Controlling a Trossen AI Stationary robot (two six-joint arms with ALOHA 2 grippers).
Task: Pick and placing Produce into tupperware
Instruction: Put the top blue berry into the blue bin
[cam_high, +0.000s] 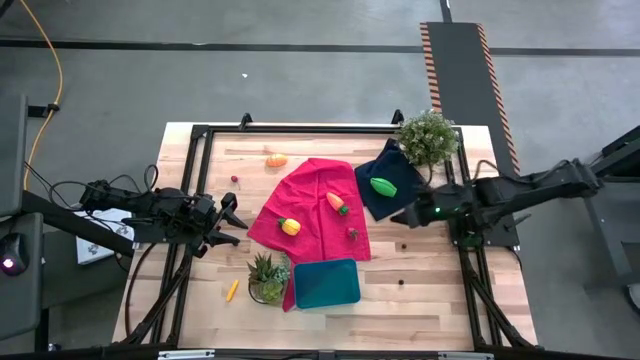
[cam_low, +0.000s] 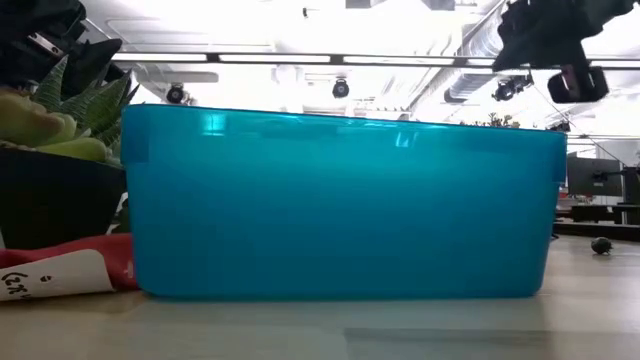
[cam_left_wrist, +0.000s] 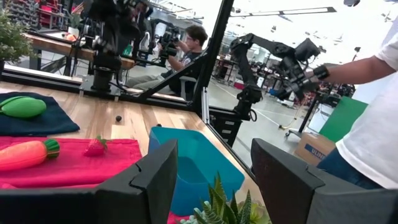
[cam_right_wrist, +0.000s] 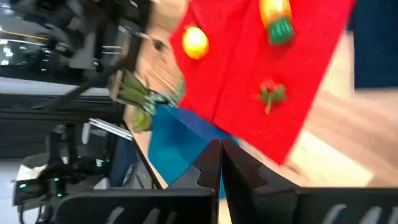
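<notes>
Two grippers hold nothing: the right gripper (cam_right_wrist: 220, 163) has its fingers pressed together, hovering near the table's right edge beside the navy cloth (cam_high: 385, 203); the left gripper (cam_left_wrist: 211, 177) stands parted near the left edge. Nothing lies in the teal tupperware (cam_high: 327, 283) at the front edge yet. Carrot (cam_high: 337, 203), green oval (cam_high: 383, 186), yellow piece (cam_high: 290, 227) and yellow stick (cam_high: 232, 290) remain outside, so I judge the task barely begun.
</notes>
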